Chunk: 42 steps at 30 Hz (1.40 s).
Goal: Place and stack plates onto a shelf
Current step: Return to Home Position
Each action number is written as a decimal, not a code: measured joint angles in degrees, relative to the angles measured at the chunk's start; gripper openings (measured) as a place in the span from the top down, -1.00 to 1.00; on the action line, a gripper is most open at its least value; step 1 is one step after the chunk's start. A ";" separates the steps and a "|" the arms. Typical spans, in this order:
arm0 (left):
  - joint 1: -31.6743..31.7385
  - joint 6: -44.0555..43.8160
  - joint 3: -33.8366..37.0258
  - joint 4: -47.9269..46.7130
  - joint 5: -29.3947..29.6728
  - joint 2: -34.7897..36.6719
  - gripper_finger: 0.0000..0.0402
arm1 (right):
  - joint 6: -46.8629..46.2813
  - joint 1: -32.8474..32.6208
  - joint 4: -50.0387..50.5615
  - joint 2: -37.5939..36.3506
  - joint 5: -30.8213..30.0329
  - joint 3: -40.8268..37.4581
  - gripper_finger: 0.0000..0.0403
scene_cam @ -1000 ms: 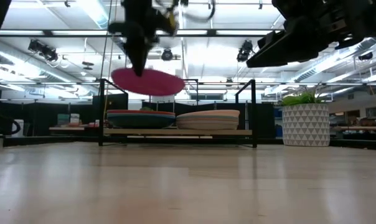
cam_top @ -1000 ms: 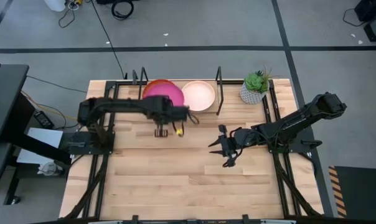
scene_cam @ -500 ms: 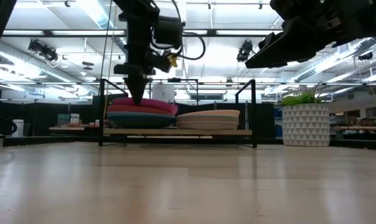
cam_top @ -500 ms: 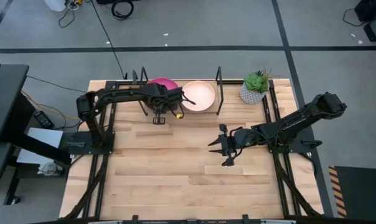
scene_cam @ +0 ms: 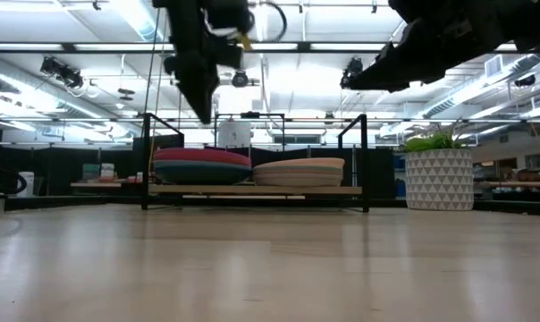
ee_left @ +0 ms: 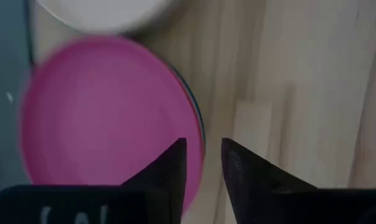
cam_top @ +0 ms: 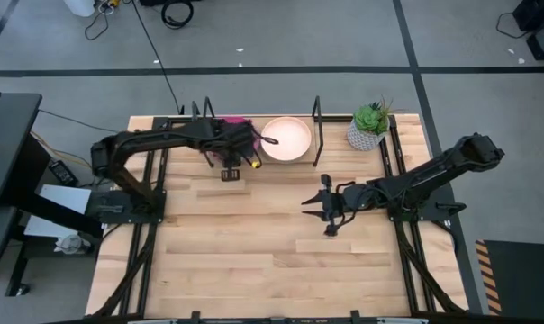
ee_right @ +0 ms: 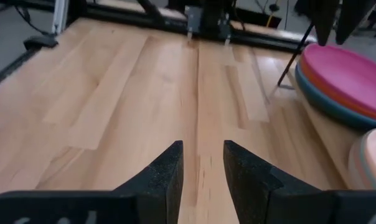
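The magenta plate (ee_left: 101, 112) lies on top of the left stack on the shelf (scene_cam: 261, 190), over orange, teal and blue plates (scene_cam: 201, 173). The pale peach plate (cam_top: 287, 138) tops the right stack (scene_cam: 299, 168). My left gripper (ee_left: 204, 152) is open and hangs above the near rim of the magenta plate (scene_cam: 203, 156), clear of it, with its fingers pointing down (scene_cam: 205, 114). My right gripper (ee_right: 202, 155) is open and hovers over the bare table right of centre (cam_top: 312, 219), touching nothing.
Black wire uprights (cam_top: 317, 117) frame the shelf at the table's far edge. A potted plant in a white patterned pot (cam_top: 369, 128) stands to the right of the shelf. Bare wooden tabletop (cam_top: 254, 243) stretches across the near half.
My left gripper carried the magenta plate toward the far edge, lowered it onto the left stack, let go and rose straight up. The plate, held in the air a second ago, now rests flat on the stack.
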<state>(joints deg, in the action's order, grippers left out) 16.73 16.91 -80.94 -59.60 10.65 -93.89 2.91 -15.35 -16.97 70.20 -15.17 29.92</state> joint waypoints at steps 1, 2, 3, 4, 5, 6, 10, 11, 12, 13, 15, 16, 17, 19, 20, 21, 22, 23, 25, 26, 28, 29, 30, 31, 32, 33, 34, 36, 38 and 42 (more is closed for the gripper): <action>-0.02 -0.60 0.78 1.90 -0.04 1.42 0.47 | 0.36 0.02 -0.92 -0.53 0.01 -0.55 0.40; -0.23 -0.84 2.20 3.81 -0.05 2.96 0.47 | 0.86 0.24 -1.64 -1.21 0.05 -1.29 0.41; -0.54 -0.78 4.06 6.26 -0.20 4.58 0.48 | 1.16 0.57 -2.72 -1.75 0.13 -2.06 0.42; -0.86 -0.35 6.17 9.72 -0.49 6.24 0.49 | 1.38 0.94 -4.10 -2.35 0.23 -3.07 0.43; -1.16 -0.04 8.52 13.61 -0.95 8.00 0.50 | 1.55 1.38 -5.14 -3.26 0.23 -4.39 0.44; -1.53 0.12 10.86 16.95 -1.47 9.67 0.51 | 1.62 1.86 -5.96 -3.99 0.23 -5.52 0.46; -3.32 -0.21 19.56 29.98 -4.51 16.27 0.57 | 1.10 3.95 -7.93 -8.68 0.75 -9.81 0.53; -3.70 -0.26 21.92 32.74 -5.62 17.92 0.58 | 0.62 4.63 -7.99 -10.28 1.48 -10.73 0.55; -4.06 -0.24 24.14 35.11 -6.35 19.25 0.59 | 0.26 5.33 -7.88 -12.20 2.32 -11.72 0.58; -4.60 -0.23 26.16 38.62 -6.65 20.51 0.60 | -0.15 5.93 -8.41 -13.75 3.33 -12.39 0.60; -5.19 -0.69 30.24 42.06 -6.92 23.49 0.62 | -0.53 7.25 -8.88 -17.25 5.11 -13.97 0.64; -5.53 -1.24 31.70 44.76 -7.01 24.53 0.63 | -0.84 7.87 -8.83 -18.82 5.72 -14.57 0.66; -5.94 -1.62 33.13 47.59 -7.06 26.02 0.65 | -1.26 8.46 -8.86 -20.39 6.12 -15.19 0.68; -6.85 -1.73 36.25 49.34 -6.91 28.31 0.68 | -2.27 9.47 -9.00 -23.25 6.43 -16.48 0.73; -7.47 -1.73 37.29 51.83 -6.95 29.74 0.70 | -2.70 9.93 -8.86 -24.88 6.51 -17.31 0.75; -7.93 -1.71 38.92 52.54 -6.89 31.01 0.72 | -3.12 10.32 -8.42 -26.33 6.72 -18.26 0.76; -8.41 -1.62 40.29 54.05 -6.93 31.81 0.74 | -3.75 10.63 -8.70 -27.15 6.86 -18.75 0.78; -8.96 -1.65 41.36 55.94 -7.07 33.13 0.75 | -4.16 10.95 -9.09 -28.47 6.89 -19.42 0.79; -9.91 -1.54 43.99 58.75 -7.04 35.03 0.79 | -4.76 11.44 -8.55 -30.85 6.91 -21.25 0.81; -10.35 -1.47 44.99 60.53 -7.04 36.43 0.81 | -5.40 11.65 -9.65 -31.81 6.89 -21.70 0.82; -11.37 -1.48 47.75 62.60 -6.89 38.29 0.85 | -6.03 12.08 -8.55 -34.45 6.42 -23.55 0.82; -11.72 -1.57 48.49 65.10 -6.91 39.49 0.87 | -6.56 12.20 -9.29 -35.24 6.31 -23.78 0.83; -12.02 -1.85 50.12 65.39 -6.91 40.89 0.88 | -7.08 12.24 -9.51 -36.49 6.22 -24.62 0.83; -12.30 -2.61 51.62 65.38 -6.93 41.50 0.90 | -7.45 12.24 -9.47 -37.53 5.94 -25.67 0.83; -12.56 -2.99 52.53 68.02 -7.04 42.44 0.92 | -7.81 12.24 -10.04 -38.43 5.79 -26.31 0.83; -12.87 -3.42 53.95 69.45 -6.99 43.58 0.94 | -8.23 12.24 -10.57 -39.55 5.82 -27.20 0.83; -13.05 -4.10 55.59 69.59 -6.84 44.63 0.95 | -8.86 12.24 -10.84 -40.26 5.79 -28.17 0.83; -13.39 -4.98 57.68 71.67 -6.88 46.81 0.97 | -9.58 12.22 -12.34 -42.12 5.78 -29.61 0.83; -13.72 -5.94 60.00 72.02 -6.88 49.25 0.97 | -10.86 12.23 -11.61 -43.00 5.71 -29.53 0.83; -14.24 -6.98 63.01 72.07 -6.92 53.36 0.93 | -11.04 12.17 -13.90 -43.68 5.73 -29.58 0.83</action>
<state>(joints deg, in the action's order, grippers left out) 2.49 9.93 -17.93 12.47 3.73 -40.53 -8.12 -3.18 -30.87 26.52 -9.44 0.34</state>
